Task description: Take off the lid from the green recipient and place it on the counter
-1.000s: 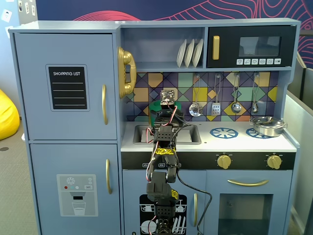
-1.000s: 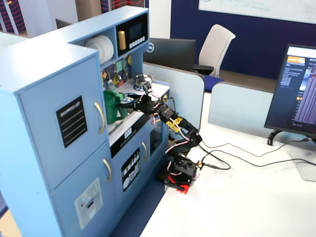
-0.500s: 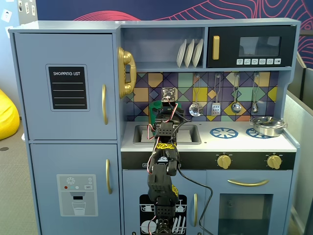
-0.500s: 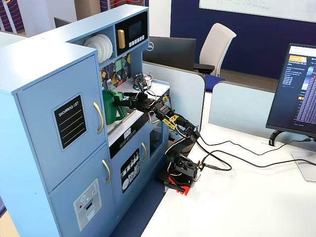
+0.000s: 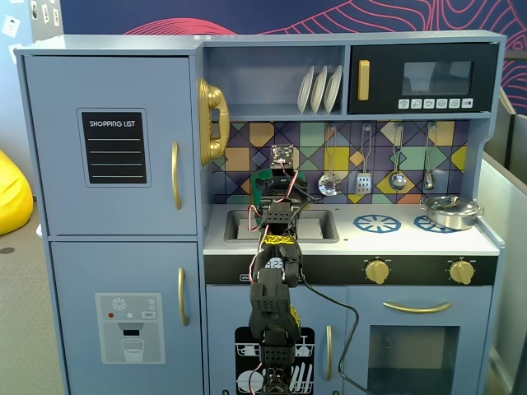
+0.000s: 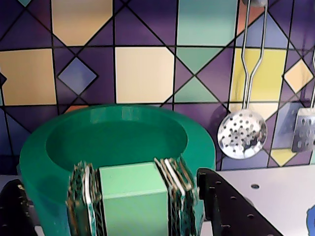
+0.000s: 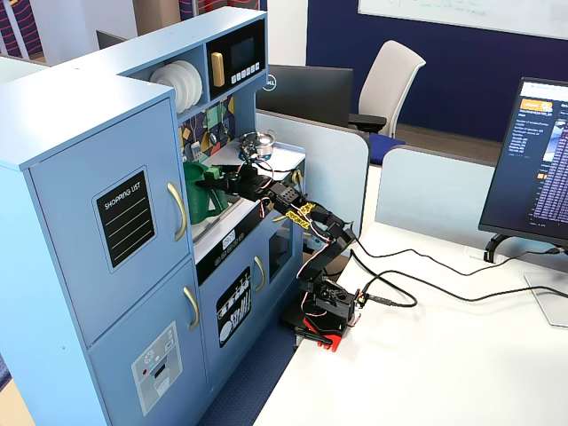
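- Closest in the wrist view, the two-finger gripper (image 6: 133,196) is open around the pale green square handle (image 6: 134,196).
- Behind it, the flat round green plastic lid (image 6: 115,135), light, stiff and probably slippery, fills the view; whether it is lifted is unclear.
- Farthest, a perforated metal skimmer (image 6: 242,133) hangs on the coloured tile wall.

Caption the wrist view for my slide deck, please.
Jaws open around the pot's light green handle, tiled backsplash and hanging skimmer behind.

3 white plates (image 5: 320,89) stand on a shelf beside the black microwave (image 5: 425,78). A silver pan (image 5: 451,211) sits on the right burner; a perforated skimmer (image 6: 242,134) hangs on the tiles.
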{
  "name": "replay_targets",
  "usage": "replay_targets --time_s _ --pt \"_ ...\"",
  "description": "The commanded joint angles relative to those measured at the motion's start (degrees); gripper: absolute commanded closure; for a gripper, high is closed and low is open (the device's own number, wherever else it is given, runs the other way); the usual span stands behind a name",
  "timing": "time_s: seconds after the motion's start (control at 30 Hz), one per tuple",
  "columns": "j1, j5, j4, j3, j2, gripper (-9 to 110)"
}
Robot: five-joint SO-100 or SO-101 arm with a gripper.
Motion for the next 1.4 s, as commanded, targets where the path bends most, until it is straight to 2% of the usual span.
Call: replay_targets --time_s 0.0,0.07,0.1,0.33,0.63,0.8,1.2,1.37 --pt "-0.97 -1.49 -0.97 -4.31 0.00 74" --pt "-1.32 -3.52 -0.09 -3.87 0.53 99" --pt "-1.41 -3.96 -0.26 -3.69 0.53 101" --pt "-1.41 -2.37 -0.44 -3.34 0.70 101" --pt "-1.41 -2.37 -11.43 -3.87 -0.53 101" --pt "0.97 -2.20 -12.92 -3.16 1.05 101" --pt "22.41 1.85 -7.03 -2.46 2.90 101" --pt "28.92 1.85 -14.68 2.81 0.26 101"
